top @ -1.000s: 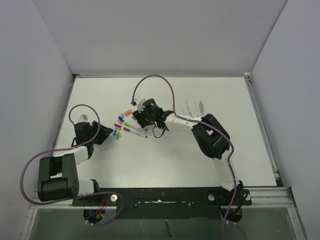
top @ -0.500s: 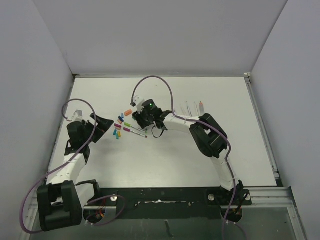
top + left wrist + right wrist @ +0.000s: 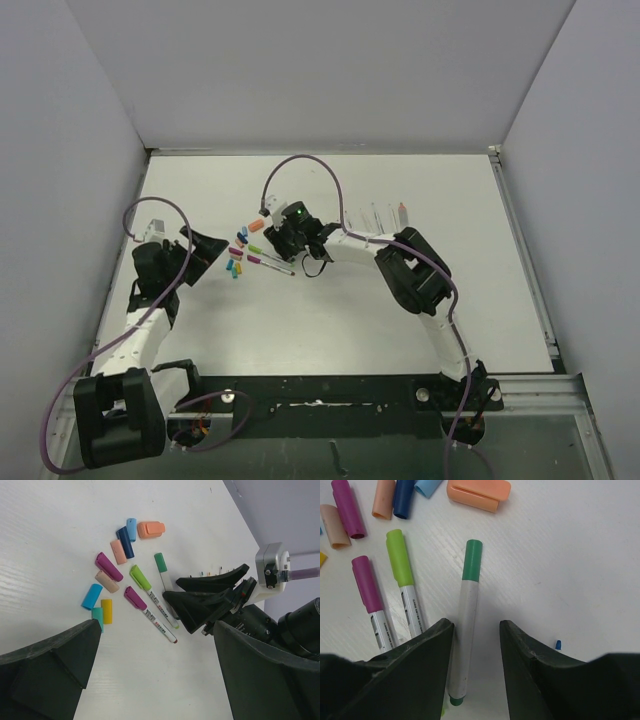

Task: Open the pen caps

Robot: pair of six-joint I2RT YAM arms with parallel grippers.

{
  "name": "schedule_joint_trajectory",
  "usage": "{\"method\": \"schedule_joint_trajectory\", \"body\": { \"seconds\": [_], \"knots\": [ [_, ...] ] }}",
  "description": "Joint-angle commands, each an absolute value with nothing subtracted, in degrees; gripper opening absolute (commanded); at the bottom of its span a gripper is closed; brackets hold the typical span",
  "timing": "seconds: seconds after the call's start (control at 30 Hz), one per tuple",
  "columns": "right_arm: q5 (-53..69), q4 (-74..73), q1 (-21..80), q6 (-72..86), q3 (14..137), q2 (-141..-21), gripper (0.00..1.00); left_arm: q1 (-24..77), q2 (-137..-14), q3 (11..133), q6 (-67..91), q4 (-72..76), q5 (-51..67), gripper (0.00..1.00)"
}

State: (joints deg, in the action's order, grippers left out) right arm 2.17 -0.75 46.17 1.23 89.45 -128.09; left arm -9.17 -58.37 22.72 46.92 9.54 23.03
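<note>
The left end effector (image 3: 212, 253) has just sprung fully wide beside the loose pen caps (image 3: 107, 566) on the desk (image 3: 330, 320), holding nothing, so it has probably dropped one there. Beyond them the right end effector (image 3: 476, 624), half open, straddles the green-capped pen (image 3: 465, 630) without clamping it; that cap, the lime cap (image 3: 399, 555) and the magenta cap (image 3: 362, 582) are not yet off. A teal cap (image 3: 97, 614) hides partly behind the left finger (image 3: 55, 655); the far barrels (image 3: 380, 213) are too small to count.
</note>
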Motion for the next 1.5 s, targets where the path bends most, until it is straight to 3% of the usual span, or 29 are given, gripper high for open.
{"method": "schedule_joint_trajectory", "body": {
  "seconds": [0.0,0.47,1.0,1.47],
  "knots": [
    [2.46,0.13,46.67,0.61,91.45,-128.20,0.42,-9.62,-56.76,26.40,47.42,10.79,24.49,0.98],
    [1.28,3.66,45.70,1.79,86.72,-125.21,0.01,-8.77,-57.06,27.65,48.09,10.68,25.84,0.97],
    [3.84,13.92,45.99,5.88,67.96,-103.59,0.00,7.97,-69.46,29.28,52.11,22.88,16.15,0.95],
    [6.56,15.49,48.46,8.21,63.08,-98.23,0.00,14.24,-76.32,31.84,55.28,31.18,12.74,0.88]
  ]
}}
